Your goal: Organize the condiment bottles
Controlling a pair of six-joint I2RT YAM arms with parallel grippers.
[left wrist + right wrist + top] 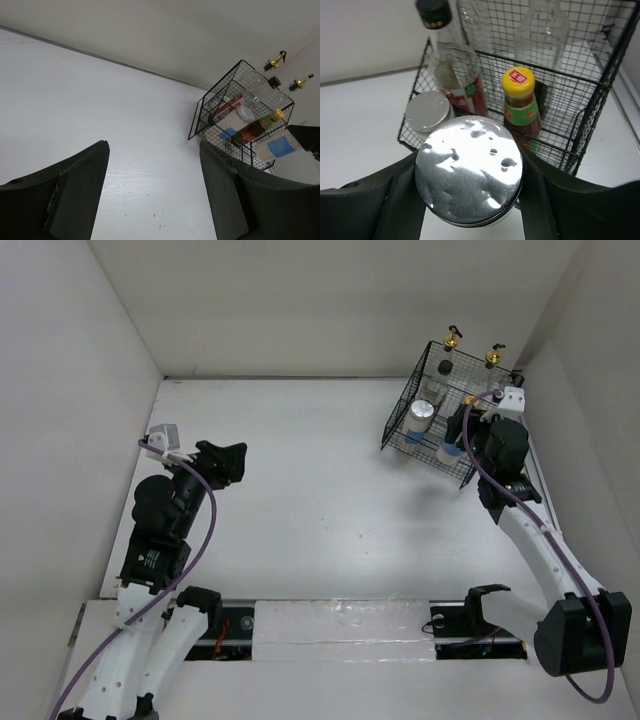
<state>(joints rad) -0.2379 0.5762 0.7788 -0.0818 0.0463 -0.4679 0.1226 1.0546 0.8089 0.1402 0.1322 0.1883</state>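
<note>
Five condiment bottles (520, 100) stood in the wire basket (400, 425) at the desk's (300, 490) far right corner, the last silver-lidded bottle (278, 146) pinched in the right claw (468, 200) at its near wall, the left claw (152, 165) spread and empty.

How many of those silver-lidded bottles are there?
2. One silver-lidded bottle stands in the wire basket's left corner; the second silver-lidded bottle sits between the right gripper's fingers. None seems hidden.

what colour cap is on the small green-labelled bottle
Yellow cap with a red mark on top; right wrist view shows it best.
</note>
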